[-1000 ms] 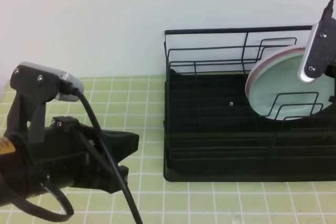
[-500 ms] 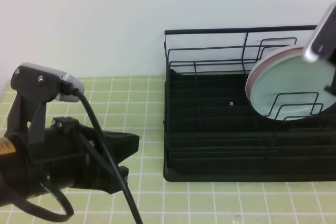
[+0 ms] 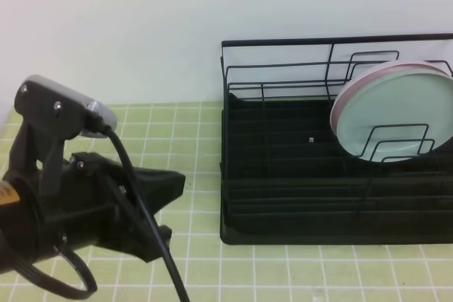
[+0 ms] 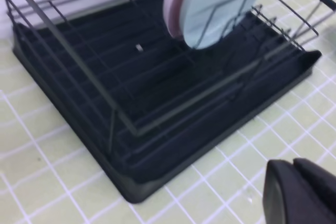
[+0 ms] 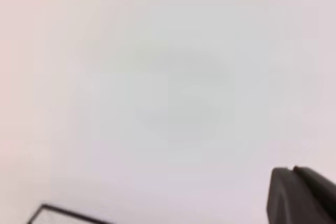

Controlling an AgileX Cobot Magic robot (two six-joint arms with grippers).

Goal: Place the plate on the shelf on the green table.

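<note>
plate (image 3: 396, 114) racked upright in shelf (image 3: 283, 203); both grippers, left (image 4: 302, 192) and right (image 5: 304, 195), pressed together, empty; placement looks done; next, just park arms

The surface (image 3: 184, 114) is covered in small yellow-green tiles with white grout lines and runs back to a plain pale wall. On its right half sits the shelf (image 3: 283, 231), a black wire dish rack on a black base tray, resting flat on the tiles with its tall back rail toward the wall. In the rack's right rear slots two plates stand on edge, the mint plate (image 3: 396, 114) in front and a pink plate (image 3: 340, 104) just behind it.
</note>
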